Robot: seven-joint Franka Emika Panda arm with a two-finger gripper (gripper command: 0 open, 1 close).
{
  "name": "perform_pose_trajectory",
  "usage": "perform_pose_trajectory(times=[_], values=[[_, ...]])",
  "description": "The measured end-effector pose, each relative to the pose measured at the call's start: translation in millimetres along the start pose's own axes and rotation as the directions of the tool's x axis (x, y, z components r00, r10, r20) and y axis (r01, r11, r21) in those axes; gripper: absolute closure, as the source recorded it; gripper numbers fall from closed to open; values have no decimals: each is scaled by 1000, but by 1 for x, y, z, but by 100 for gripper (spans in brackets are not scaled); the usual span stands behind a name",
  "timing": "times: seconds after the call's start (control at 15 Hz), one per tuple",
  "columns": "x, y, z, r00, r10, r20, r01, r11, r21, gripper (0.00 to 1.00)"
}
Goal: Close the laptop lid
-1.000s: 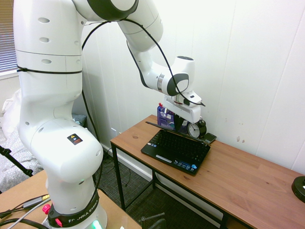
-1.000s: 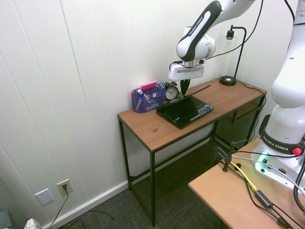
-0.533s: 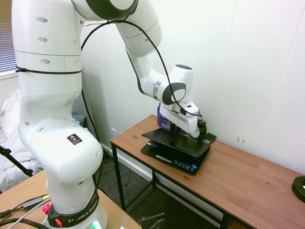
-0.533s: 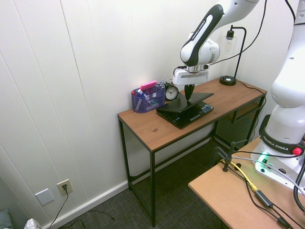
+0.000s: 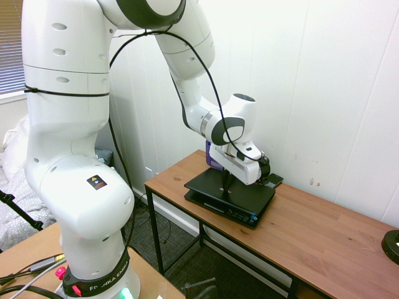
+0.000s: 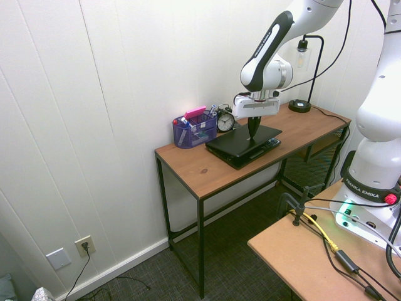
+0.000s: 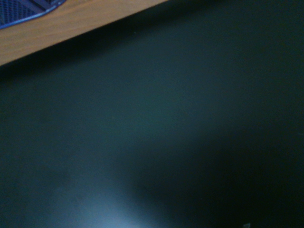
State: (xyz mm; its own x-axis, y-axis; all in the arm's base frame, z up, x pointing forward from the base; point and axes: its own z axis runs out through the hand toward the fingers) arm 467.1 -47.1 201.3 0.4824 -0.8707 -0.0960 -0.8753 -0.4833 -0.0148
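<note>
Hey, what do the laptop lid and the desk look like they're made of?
Laptop lid: probably matte black plastic; its back shows an even, dull sheen in the wrist view.
Desk: reddish-brown wood or wood-look laminate top with visible grain, on thin black legs, likely metal.

The white arm enters from the upper left of the first exterior view and bends down to frame centre; its wrist tilts downward; the gripper points straight down, dark fingers drawn close together, tips touching the lid.
</note>
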Motion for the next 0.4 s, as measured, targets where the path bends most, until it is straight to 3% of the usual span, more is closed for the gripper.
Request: perform_pose_trajectory(times=[0.4], values=[[4, 4, 10, 1000, 6, 16, -6, 1000, 12, 100]])
